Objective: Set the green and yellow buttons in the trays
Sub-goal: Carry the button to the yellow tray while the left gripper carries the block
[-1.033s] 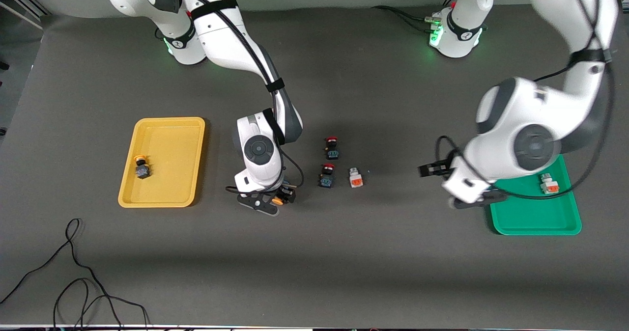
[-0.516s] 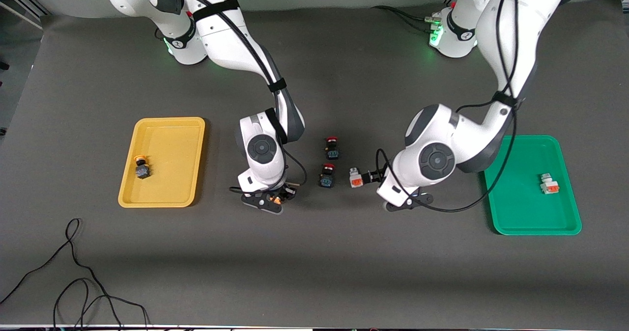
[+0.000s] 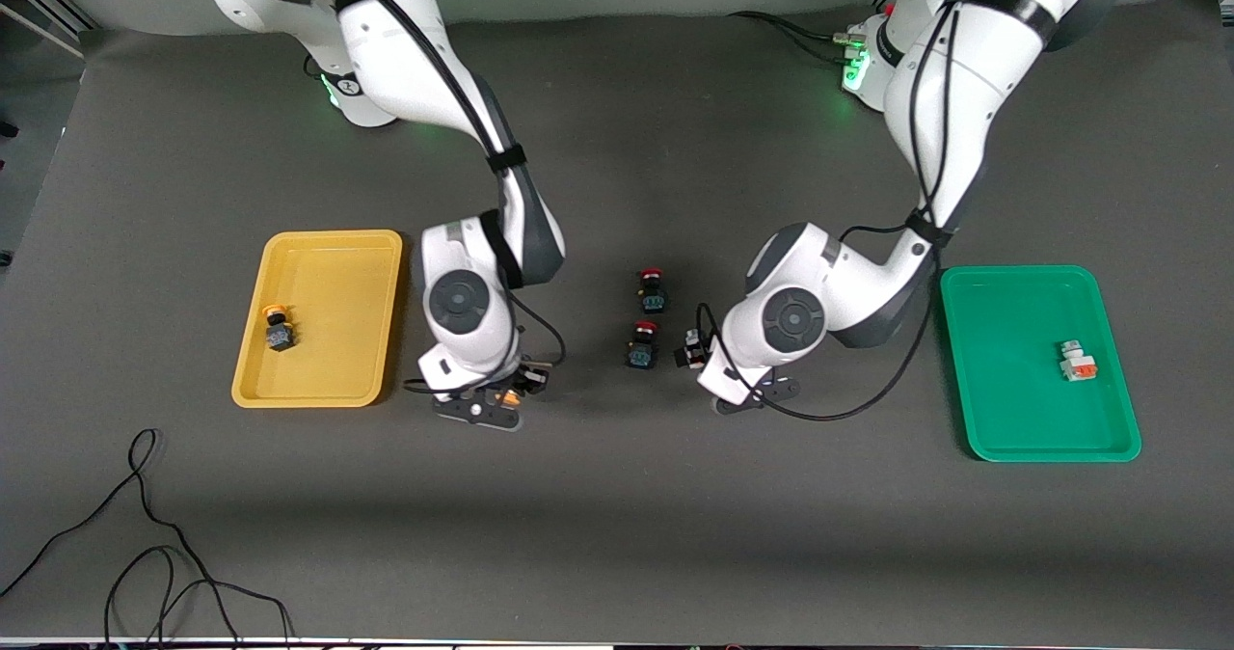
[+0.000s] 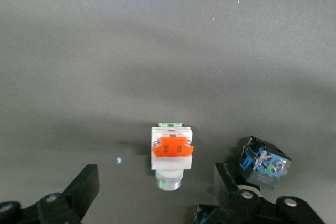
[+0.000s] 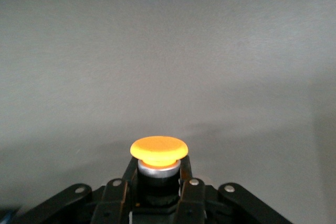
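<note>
My right gripper (image 5: 159,182) is clamping a yellow-capped button (image 5: 159,150) beside the yellow tray (image 3: 318,317); my left gripper (image 4: 157,192) is straddling, jaws apart, a white button (image 4: 171,153).

One button (image 3: 279,330) lies in the tray (image 3: 333,245) at the right arm's end. Another button (image 3: 1076,361) lies in the tray (image 3: 1022,279) at the left arm's end.

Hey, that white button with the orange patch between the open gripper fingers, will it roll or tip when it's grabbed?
The white button lies on its side on the table; its boxy body probably won't roll. The round cap end might pivot. Hard plastic, probably stiff and light, perhaps slippery for the left gripper.
</note>
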Robot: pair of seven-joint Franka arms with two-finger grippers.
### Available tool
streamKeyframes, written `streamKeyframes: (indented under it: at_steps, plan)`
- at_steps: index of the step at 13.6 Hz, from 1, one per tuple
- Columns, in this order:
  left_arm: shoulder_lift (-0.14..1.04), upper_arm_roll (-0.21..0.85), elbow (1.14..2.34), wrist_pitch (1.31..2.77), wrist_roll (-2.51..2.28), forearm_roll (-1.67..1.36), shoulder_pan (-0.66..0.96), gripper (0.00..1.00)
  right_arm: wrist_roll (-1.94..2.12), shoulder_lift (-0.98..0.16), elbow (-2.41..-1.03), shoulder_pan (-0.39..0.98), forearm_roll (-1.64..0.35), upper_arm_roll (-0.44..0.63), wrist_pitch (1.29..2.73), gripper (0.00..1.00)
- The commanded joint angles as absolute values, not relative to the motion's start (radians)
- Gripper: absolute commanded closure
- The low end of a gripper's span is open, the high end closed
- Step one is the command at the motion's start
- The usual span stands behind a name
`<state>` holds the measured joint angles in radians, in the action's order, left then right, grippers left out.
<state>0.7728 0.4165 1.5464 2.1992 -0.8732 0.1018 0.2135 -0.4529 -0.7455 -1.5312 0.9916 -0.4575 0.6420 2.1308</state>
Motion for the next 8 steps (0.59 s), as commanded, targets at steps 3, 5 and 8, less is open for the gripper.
streamKeyframes:
  at_steps: [3, 5, 8]
  plan:
    - [0.824, 0.374, 1.536, 2.223, -0.943, 0.169, 0.274, 0.02, -0.316, -0.496, -1.604, 1.006, -0.295, 0.66, 1.958, 0.78]
    - [0.831, 0.333, 1.537, 2.25, -0.945, 0.169, 0.319, 0.02, -0.199, -0.409, -1.702, 1.002, -0.253, 0.667, 1.97, 0.78]
    - [0.833, 0.322, 1.536, 2.255, -0.948, 0.169, 0.327, 0.74, 0.038, -0.292, -1.853, 1.009, -0.245, 0.793, 1.97, 0.78]
